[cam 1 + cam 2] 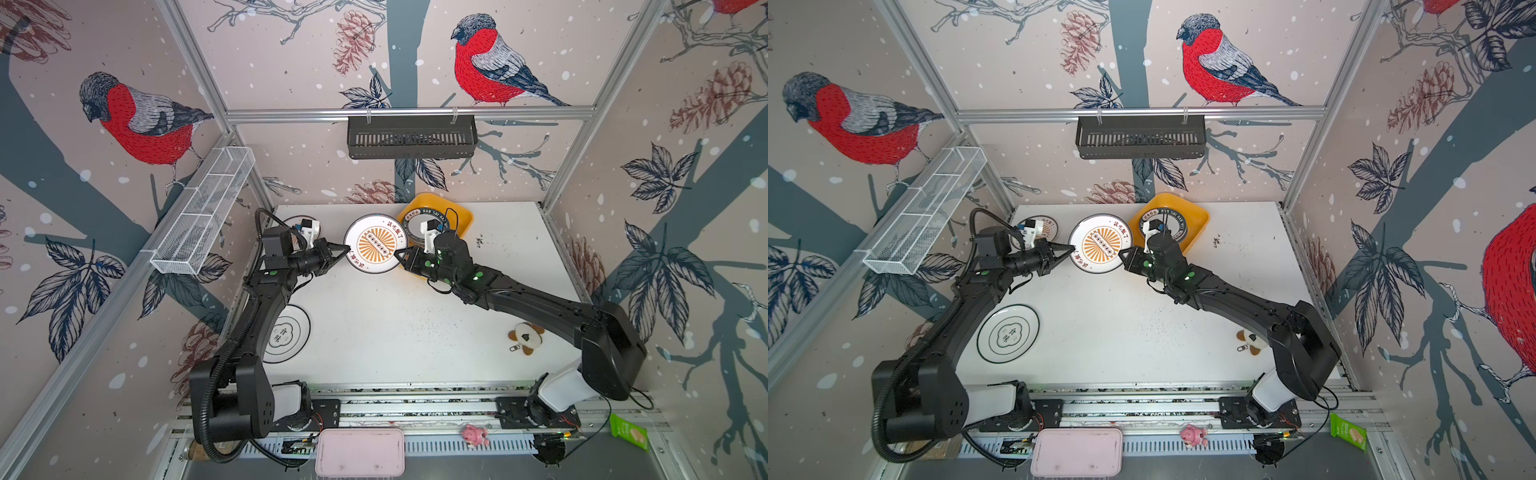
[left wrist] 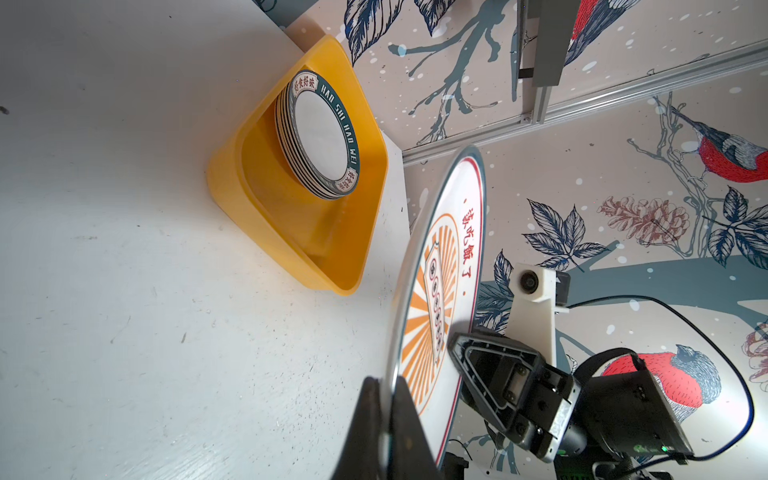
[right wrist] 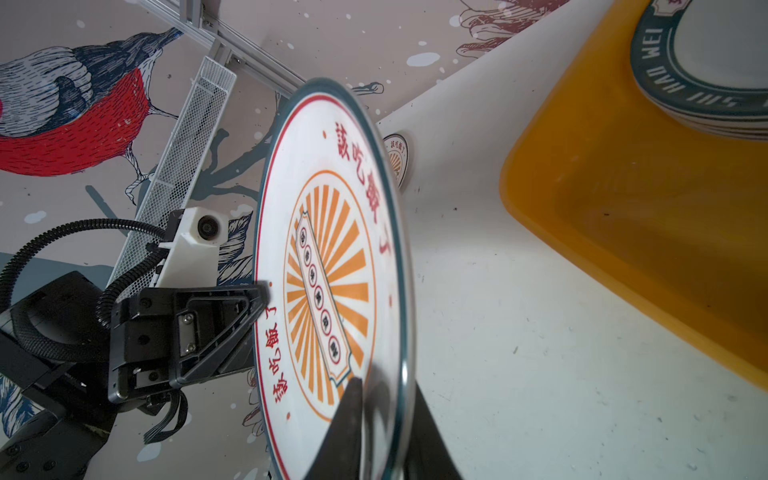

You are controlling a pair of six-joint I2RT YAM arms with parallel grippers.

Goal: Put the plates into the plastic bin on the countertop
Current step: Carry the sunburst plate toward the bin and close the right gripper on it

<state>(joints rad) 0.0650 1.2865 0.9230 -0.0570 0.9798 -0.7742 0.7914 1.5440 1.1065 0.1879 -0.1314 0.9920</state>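
Presently noted black-ringed plate (image 1: pixel 291 332) flat on countertop (image 1: pixel 395 324) at left; found left gripper (image 1: pixel 345 250) clamped on left rim of sunburst plate (image 1: pixel 375 245), raised off the surface; found right gripper (image 1: pixel 397 253) pinched on opposite rim; saw plastic bin (image 1: pixel 463 218) just right, by back edge, holding stacked green-rimmed plates (image 1: pixel 432 211).

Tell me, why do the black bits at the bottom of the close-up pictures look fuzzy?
In the left wrist view the left tool is too close to focus; in the right wrist view the right tool blurs likewise, though the sunburst plate looks sharp.
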